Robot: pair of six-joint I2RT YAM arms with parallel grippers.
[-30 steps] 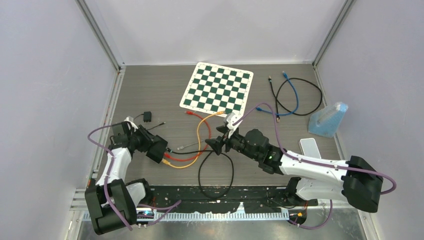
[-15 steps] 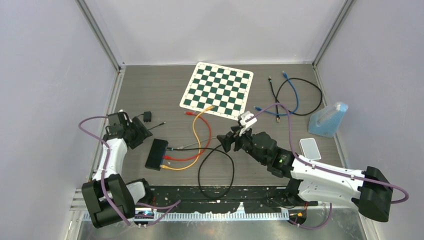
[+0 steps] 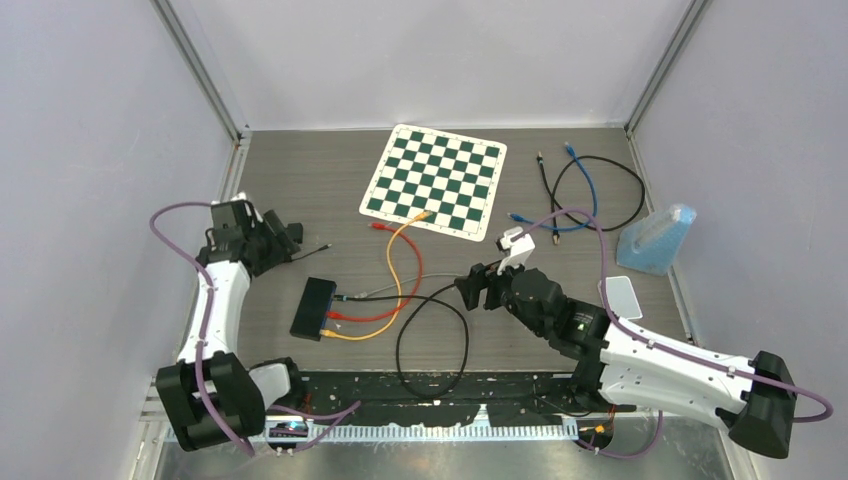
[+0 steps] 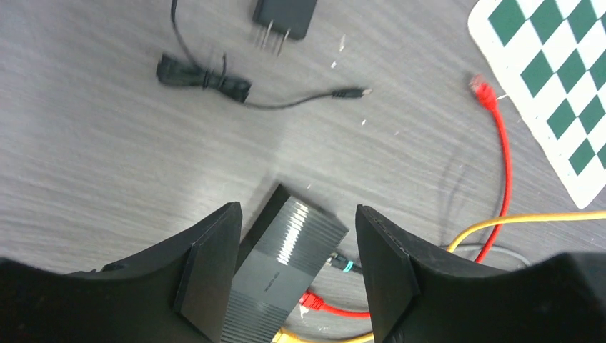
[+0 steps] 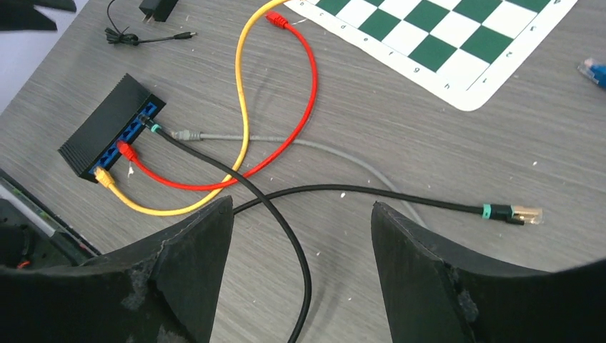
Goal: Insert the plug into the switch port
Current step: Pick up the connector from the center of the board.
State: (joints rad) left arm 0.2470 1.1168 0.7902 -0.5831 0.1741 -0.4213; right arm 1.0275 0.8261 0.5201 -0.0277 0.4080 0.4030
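Left gripper [image 4: 296, 209] and right gripper [image 5: 300, 204] both hang open, empty, with the clear-tipped black cable plug [image 5: 520, 214] lying crosswise right by the right one.

switch [image 4: 286, 279]: lower end cut by bottom edge | chessboard [image 4: 564, 107]: cropped at right edge | blue plug [image 5: 592, 71]: cropped in the right wrist view

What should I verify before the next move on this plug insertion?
1. Left tool open, holding nothing: ok.
2. Right tool open, holding nothing: ok.
3. Black ribbed network switch lying flat on the table, not gripped: ok.
4. Black cable, red cable and yellow cable seated in its ports: ok.
5. Grey cable plug seated: not ok, it appears to lie just short of the ports.
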